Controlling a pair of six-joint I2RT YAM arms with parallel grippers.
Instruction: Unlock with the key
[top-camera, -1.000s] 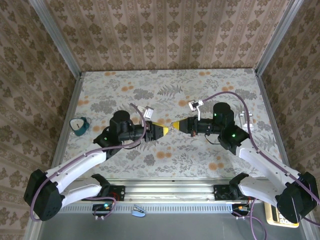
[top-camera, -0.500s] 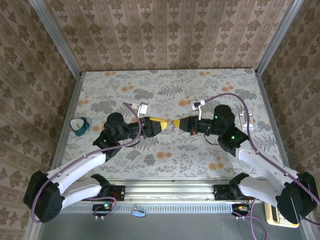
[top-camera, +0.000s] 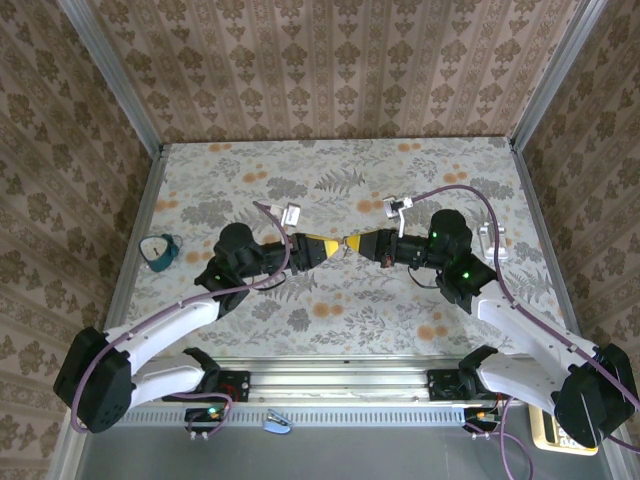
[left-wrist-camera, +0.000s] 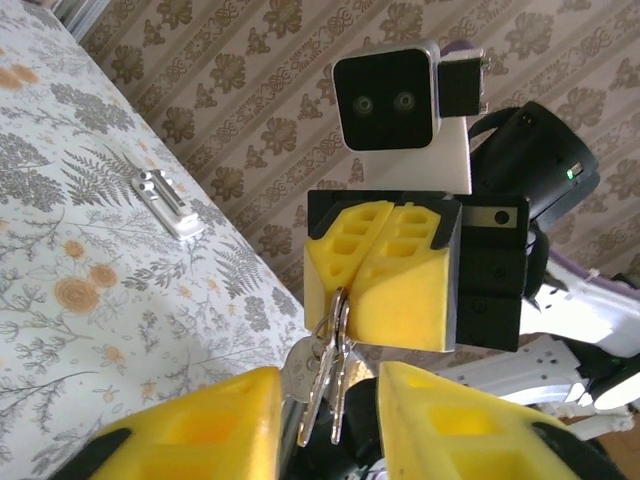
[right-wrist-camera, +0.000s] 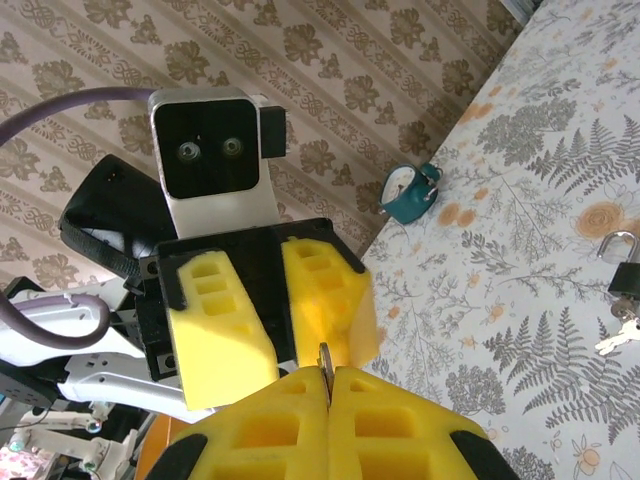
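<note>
Left end effector (top-camera: 333, 248), right end effector (top-camera: 354, 245) tip to tip over table (top-camera: 330, 170) middle, keys (left-wrist-camera: 322, 385) between. Padlock (right-wrist-camera: 627, 268) flat on table.

— Can any text, brand or number be read?
— None can be read. A pale device with rows of buttons lies at the lower right corner of the top view, but any marks on it are too small to be made out.
— What of the keys and the padlock?
— Any stamping on the keys (left-wrist-camera: 325, 385) is blurred, and the padlock (right-wrist-camera: 624, 275) is seen too small.
</note>
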